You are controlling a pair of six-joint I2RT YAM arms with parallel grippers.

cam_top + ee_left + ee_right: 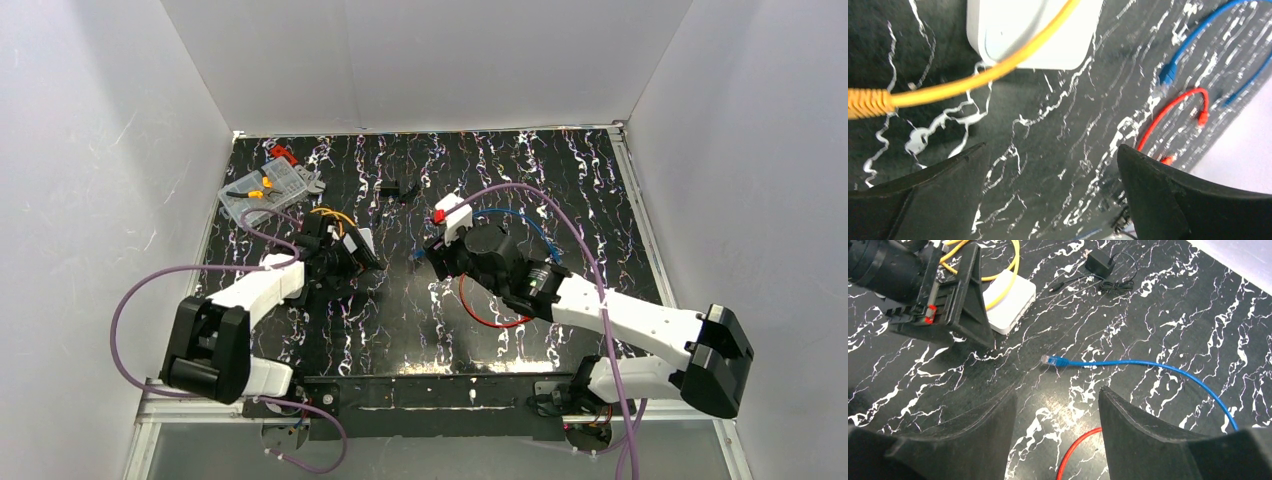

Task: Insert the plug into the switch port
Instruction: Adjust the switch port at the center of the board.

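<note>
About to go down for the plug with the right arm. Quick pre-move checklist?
1. Right gripper open: ok.
2. Blue cable's plug lying loose well below it: ok.
3. Left gripper steadying the white switch box: not ok, open, box beyond its tips.
4. Yellow cable off the box: not ok, it crosses over it.
5. Switch port in view: cannot tell.

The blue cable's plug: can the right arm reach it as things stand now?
Probably yes. The right gripper is open and hovers high above the blue cable's plug, which lies free on the table. Nothing sits between them.
</note>
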